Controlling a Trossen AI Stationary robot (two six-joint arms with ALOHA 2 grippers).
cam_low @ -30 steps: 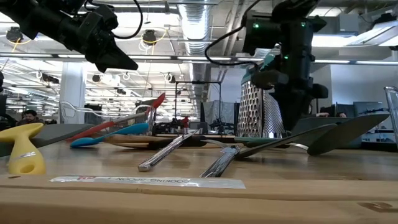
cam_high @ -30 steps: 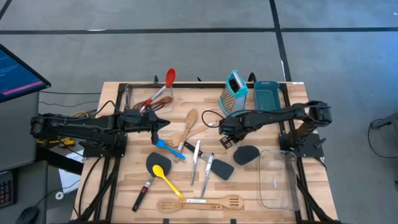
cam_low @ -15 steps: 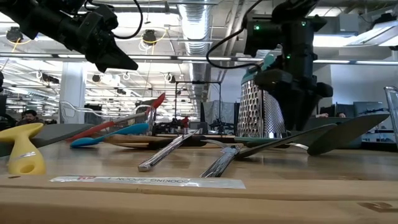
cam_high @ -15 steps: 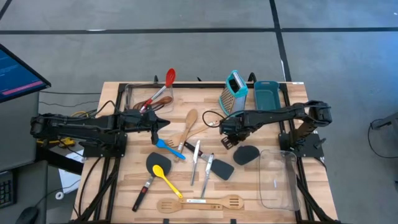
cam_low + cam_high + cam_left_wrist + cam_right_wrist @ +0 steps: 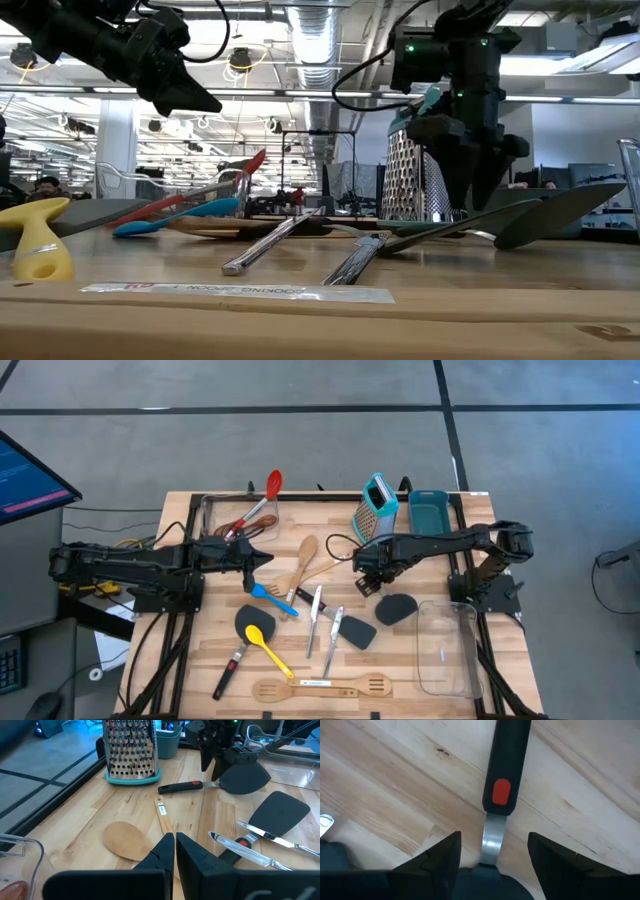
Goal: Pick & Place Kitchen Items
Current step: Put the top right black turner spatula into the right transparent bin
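the teal box grater (image 5: pixel 376 508) is taken as the landmark; it is stood upright on the wooden table (image 5: pixel 440 700), just beside the teal rectangular bin (image 5: pixel 429 515).

the right gripper (image 5: pixel 366 568) is seen just in front of the grater, lowered over a black spatula (image 5: pixel 392 606) with a red mark on its black handle. its fingers (image 5: pixel 441 857) are spread apart on either side of the spatula's metal neck, and nothing is grasped between them. the spatula is left lying flat on the table, its blade pointed away from the grater toward the clear container (image 5: pixel 447 647) at the table's near right corner.

the left gripper (image 5: pixel 264 559) is held above the table well to the left of the grater, beside a second clear container (image 5: pixel 228 516) in which red-handled utensils are kept. its fingers (image 5: pixel 159 851) are pressed together, and nothing is held.

between the grater and the left gripper, a wooden spoon (image 5: pixel 302 558) is laid. farther from the grater, toward the table's near edge, a blue spoon (image 5: pixel 272 598), metal cutlery (image 5: pixel 314 618), another black spatula (image 5: pixel 354 633), a yellow spoon (image 5: pixel 266 646) and a wooden slotted spatula (image 5: pixel 320 686) are scattered.
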